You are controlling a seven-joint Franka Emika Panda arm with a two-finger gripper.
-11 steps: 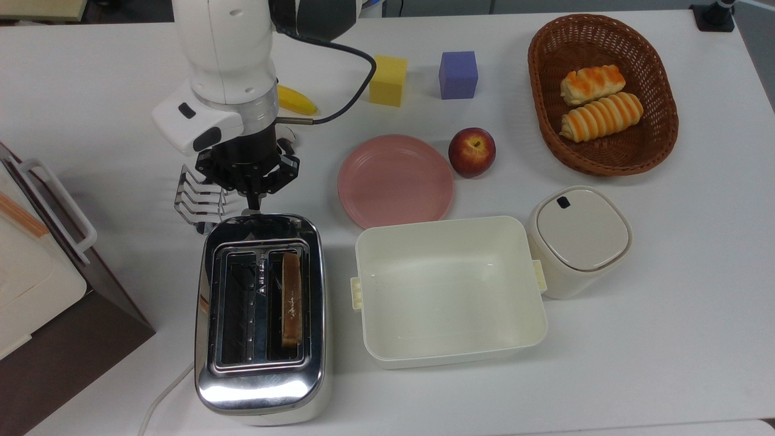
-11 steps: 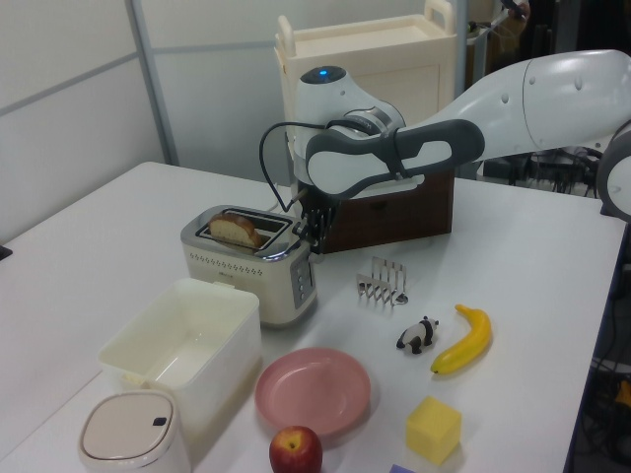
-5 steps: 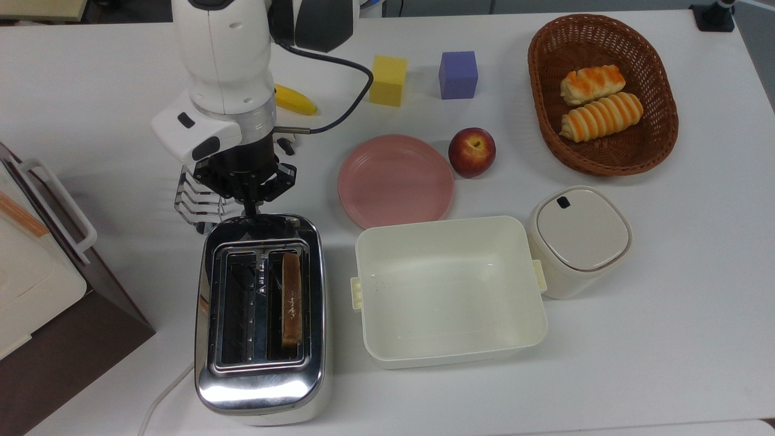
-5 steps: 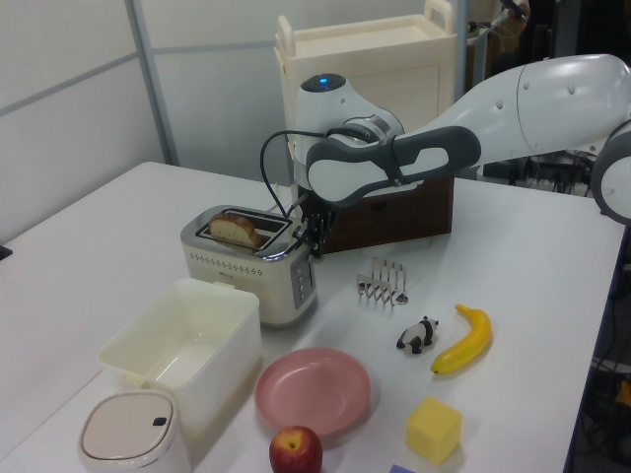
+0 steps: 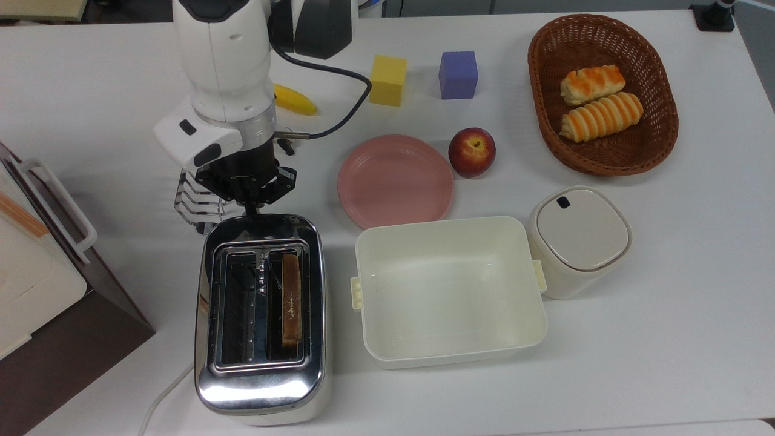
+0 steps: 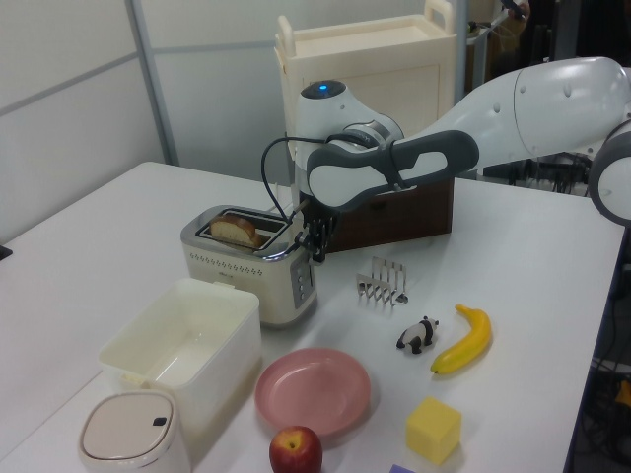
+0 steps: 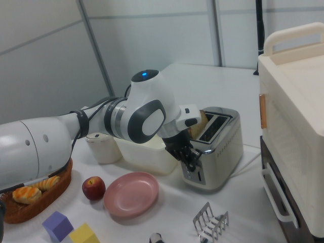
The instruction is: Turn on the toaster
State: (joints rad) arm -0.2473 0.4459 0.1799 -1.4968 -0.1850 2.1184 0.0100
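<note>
The chrome two-slot toaster [image 5: 260, 387] [image 6: 246, 271] [image 7: 223, 147] stands near the table's front in the top view, its white cord [image 5: 160, 399] trailing off to the top view's left. A slice of toast [image 5: 291, 300] sits in the slot on the top view's right, its top sticking out above the slot in the left view. My gripper [image 5: 249, 209] [image 6: 317, 250] [image 7: 192, 163] points straight down against the toaster's far end face, fingers shut together with nothing held. The lever shows just under the fingertips.
A wire toast rack [image 5: 197, 203] stands just beside the gripper. Pink plate [image 5: 395, 180], apple [image 5: 471, 151], open cream box [image 5: 448, 290] and lidded canister [image 5: 578, 239] lie to the top view's right. A white and brown appliance [image 5: 36, 272] stands at the top view's left.
The arm has sunk a little, and the shut fingers have slid down along the toaster's end face. The toast and everything else stay put.
</note>
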